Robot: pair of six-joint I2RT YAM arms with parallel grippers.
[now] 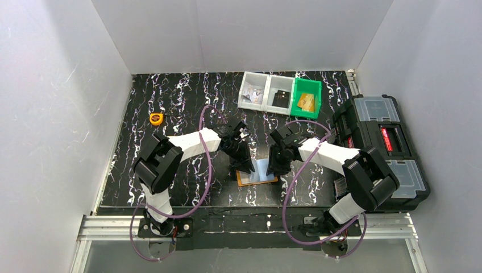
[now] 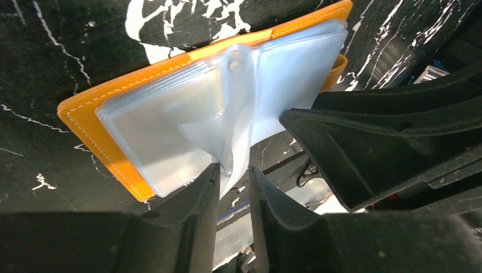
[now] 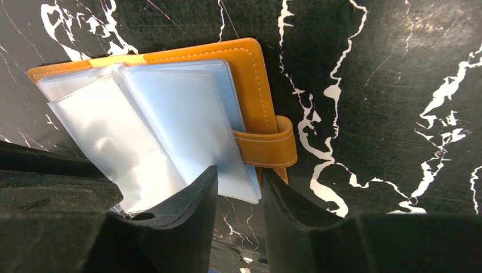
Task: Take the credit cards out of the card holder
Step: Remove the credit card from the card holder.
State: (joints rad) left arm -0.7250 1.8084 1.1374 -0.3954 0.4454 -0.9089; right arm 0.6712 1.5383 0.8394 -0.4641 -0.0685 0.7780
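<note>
The orange card holder [image 1: 258, 177] lies open on the black marbled table between both grippers. Its clear pockets fan out, looking pale blue and whitish. In the left wrist view, one clear pocket leaf [image 2: 236, 122] stands up from the holder [image 2: 85, 111]. The leaf's lower corner hangs in the narrow gap of my left gripper [image 2: 234, 173], and daylight shows beside it. My right gripper [image 3: 239, 173] is open, its fingertips astride the near corner of the blue pocket beside the closure tab [image 3: 267, 149]. From above, the left gripper [image 1: 245, 166] and the right gripper [image 1: 275, 168] flank the holder. No dark card shows.
A small yellow-orange tape measure [image 1: 156, 119] sits at the far left. Two grey-white bins [image 1: 266, 91] and a green bin [image 1: 307, 98] stand at the back. A black toolbox [image 1: 378, 148] is on the right. White walls enclose the table.
</note>
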